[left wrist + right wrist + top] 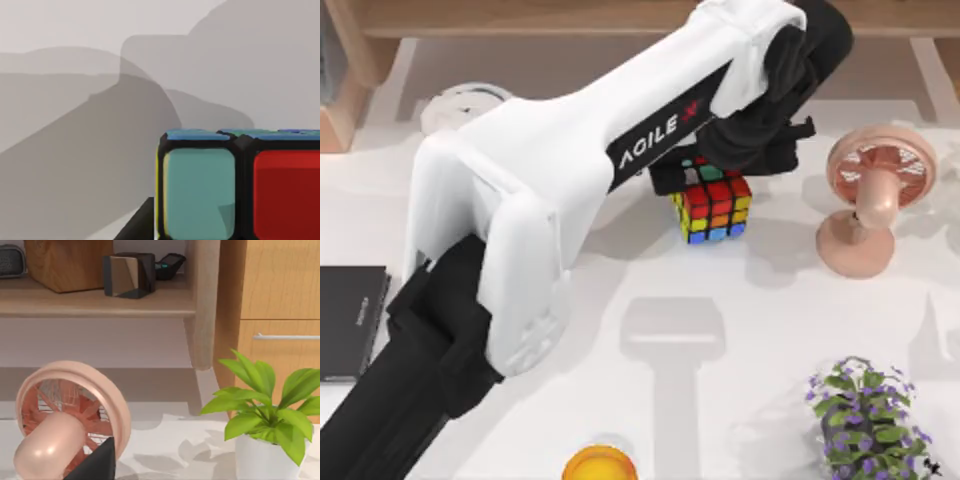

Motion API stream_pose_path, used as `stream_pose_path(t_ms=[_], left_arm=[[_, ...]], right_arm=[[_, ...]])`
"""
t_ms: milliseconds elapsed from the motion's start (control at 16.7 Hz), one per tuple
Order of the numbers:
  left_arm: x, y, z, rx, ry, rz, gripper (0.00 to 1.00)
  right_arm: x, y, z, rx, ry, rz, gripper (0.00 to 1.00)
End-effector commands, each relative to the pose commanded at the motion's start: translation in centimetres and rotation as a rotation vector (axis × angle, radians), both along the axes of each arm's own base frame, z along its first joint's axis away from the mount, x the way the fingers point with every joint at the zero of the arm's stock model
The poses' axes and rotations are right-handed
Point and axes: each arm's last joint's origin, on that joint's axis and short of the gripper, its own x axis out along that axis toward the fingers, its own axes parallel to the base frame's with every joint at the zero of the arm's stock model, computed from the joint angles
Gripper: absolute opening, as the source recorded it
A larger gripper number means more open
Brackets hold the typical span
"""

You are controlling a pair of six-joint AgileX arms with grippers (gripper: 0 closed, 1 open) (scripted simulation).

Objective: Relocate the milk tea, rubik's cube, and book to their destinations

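Left pincer [695, 175]: directly over the cube's far edge, touching it; open or closed, I cannot tell.
Rubik's cube [712, 207]: at the left pincer, whether held or resting on the counter [650, 400] I cannot tell; mid-table, left of the pink fan [873, 195].

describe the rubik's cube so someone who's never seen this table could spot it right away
Start at the pink desk fan on the right side of the table and look to its left. There, right at the left gripper at the end of the big white arm, is the rubik's cube. Nothing else nearby has its black grid of red, yellow, blue, green and orange squares.
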Motion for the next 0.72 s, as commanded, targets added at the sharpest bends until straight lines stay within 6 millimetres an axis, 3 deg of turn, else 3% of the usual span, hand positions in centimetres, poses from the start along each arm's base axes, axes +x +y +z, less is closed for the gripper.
stream_pose_path(t_ms=[300,540,720], left_arm=[[-1.1,-1.2,1.0,-0.021,0.009,-0.004,0.00],[-1.0,-1.0,1.1,-0.022,0.006,-0.002,0.00],[-0.7,-0.8,2.4,-0.048,-0.033,-0.025,0.00]], right_arm=[[0.0,0.0,0.0,0.000,0.000,0.000,1.00],[0.0,0.0,0.0,0.000,0.000,0.000,1.00],[0.0,0.0,0.0,0.000,0.000,0.000,1.00]])
